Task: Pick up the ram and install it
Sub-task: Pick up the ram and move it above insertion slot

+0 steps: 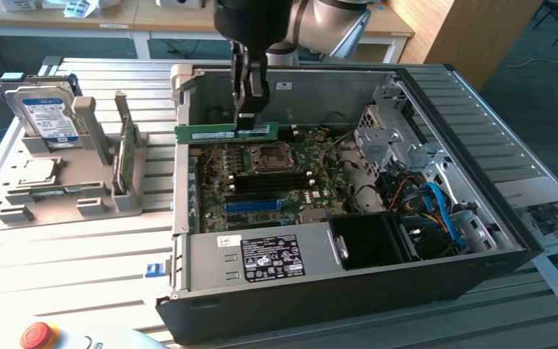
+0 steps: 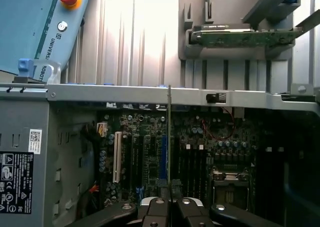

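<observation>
The ram point(image 1: 211, 133) is a long green stick held level above the back part of the open computer case point(image 1: 511, 251). My gripper point(image 1: 250, 120) reaches down from above and is shut on the ram near its right end. In the wrist view the ram point(image 2: 169, 137) appears edge-on as a thin line running out from between the fingertips of the gripper point(image 2: 170, 203). It hangs over the motherboard point(image 2: 210, 142), close to a long blue slot point(image 2: 162, 157) and the dark memory slots point(image 2: 192, 167).
A grey fixture point(image 1: 66, 196) at the exterior view's left holds a hard drive point(image 1: 46, 113) and another green board point(image 1: 124, 149) standing upright. The case's power supply point(image 1: 259, 258), drive cage point(image 1: 395, 138) and cables point(image 1: 434, 203) surround the motherboard point(image 1: 259, 174). A teach pendant's red stop button point(image 1: 38, 334) sits in front.
</observation>
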`<action>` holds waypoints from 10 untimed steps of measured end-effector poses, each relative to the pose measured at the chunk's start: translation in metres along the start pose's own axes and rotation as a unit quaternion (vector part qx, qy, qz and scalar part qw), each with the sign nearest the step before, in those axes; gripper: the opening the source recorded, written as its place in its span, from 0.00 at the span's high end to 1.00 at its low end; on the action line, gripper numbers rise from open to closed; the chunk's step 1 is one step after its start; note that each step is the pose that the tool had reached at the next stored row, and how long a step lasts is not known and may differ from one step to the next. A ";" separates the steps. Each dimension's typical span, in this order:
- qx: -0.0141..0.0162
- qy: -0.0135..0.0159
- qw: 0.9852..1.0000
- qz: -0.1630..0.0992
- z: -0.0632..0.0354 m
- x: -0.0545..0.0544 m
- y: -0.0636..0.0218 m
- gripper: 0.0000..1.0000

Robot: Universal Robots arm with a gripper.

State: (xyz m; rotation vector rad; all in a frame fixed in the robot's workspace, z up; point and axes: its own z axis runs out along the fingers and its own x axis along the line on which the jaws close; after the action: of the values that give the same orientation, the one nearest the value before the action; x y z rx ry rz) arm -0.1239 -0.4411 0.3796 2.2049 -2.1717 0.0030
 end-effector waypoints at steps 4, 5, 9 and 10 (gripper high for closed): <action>0.000 0.000 1.000 0.000 -0.0003 0.001 -0.0125 0.88; 0.000 0.000 1.000 0.000 -0.0005 0.002 -0.0155 0.88; 0.000 0.000 1.000 0.000 -0.0008 0.003 -0.0276 0.88; 0.000 0.000 1.000 0.000 -0.0009 0.003 -0.0305 0.88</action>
State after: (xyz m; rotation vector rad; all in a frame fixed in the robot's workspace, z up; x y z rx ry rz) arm -0.0933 -0.4438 0.3795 2.2049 -2.1717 0.0028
